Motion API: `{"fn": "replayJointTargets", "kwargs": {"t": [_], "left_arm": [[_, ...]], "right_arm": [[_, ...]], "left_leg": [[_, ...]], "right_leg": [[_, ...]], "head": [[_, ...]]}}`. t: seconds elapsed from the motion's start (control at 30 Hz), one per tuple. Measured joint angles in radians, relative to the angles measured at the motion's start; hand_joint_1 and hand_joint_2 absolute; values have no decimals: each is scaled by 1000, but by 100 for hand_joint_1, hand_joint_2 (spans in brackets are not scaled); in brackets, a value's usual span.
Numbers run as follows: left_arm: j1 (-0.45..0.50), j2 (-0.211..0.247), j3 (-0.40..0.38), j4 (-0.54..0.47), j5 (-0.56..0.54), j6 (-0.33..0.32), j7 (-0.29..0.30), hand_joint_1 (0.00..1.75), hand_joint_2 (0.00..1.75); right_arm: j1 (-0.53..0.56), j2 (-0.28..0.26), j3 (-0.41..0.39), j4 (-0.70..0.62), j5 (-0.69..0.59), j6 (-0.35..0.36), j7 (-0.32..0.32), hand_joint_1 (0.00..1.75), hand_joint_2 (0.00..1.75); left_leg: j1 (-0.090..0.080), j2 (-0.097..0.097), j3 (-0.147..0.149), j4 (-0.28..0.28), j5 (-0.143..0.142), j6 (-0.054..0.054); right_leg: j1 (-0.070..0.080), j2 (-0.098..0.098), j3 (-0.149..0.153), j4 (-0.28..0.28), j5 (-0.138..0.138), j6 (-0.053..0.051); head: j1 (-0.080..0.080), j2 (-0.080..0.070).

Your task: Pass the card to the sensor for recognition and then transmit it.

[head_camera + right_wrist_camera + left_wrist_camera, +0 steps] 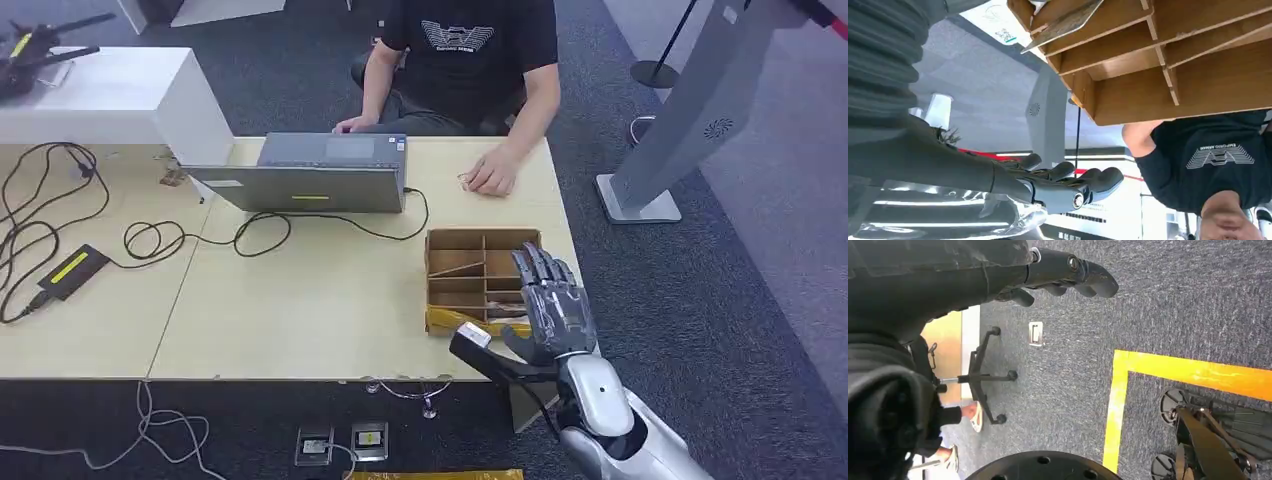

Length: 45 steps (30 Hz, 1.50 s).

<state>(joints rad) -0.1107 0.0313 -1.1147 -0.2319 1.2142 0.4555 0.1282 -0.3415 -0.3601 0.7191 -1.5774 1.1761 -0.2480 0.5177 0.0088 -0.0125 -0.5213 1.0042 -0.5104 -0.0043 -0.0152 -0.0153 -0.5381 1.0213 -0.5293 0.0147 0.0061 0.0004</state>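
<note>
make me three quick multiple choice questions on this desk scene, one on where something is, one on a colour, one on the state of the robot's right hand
1. Where is the wooden divided box?
A. on the table's right part, near the front edge
B. on the floor
C. on the laptop

2. What colour is the seated person's shirt?
A. white
B. black
C. red

3. How is the right hand?
A. gripping the laptop
B. open, holding nothing
C. holding a cable

Answers: 1 A, the box sits on the table beside the right hand. 2 B, it is black with a pale logo. 3 B, its fingers are extended at the box's right side with nothing in them.
</note>
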Motion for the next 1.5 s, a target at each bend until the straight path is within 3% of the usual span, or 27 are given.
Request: {"fn": "replayJointTargets", "kwargs": {"t": [0.63,1.5], "left_arm": [[0,-3,0,0,9,20,2,0,0],[-1,-1,0,0,22,15,-10,0,0]], "right_arm": [[-11,27,13,-3,-3,35,-21,0,175],[-27,71,84,96,-35,53,-27,0,175]], "left_leg": [[0,0,0,0,0,0],[0,0,0,0,0,0]], "right_leg": [[0,0,0,0,0,0],[0,0,0,0,0,0]], "head": [[0,0],[0,0]]}}
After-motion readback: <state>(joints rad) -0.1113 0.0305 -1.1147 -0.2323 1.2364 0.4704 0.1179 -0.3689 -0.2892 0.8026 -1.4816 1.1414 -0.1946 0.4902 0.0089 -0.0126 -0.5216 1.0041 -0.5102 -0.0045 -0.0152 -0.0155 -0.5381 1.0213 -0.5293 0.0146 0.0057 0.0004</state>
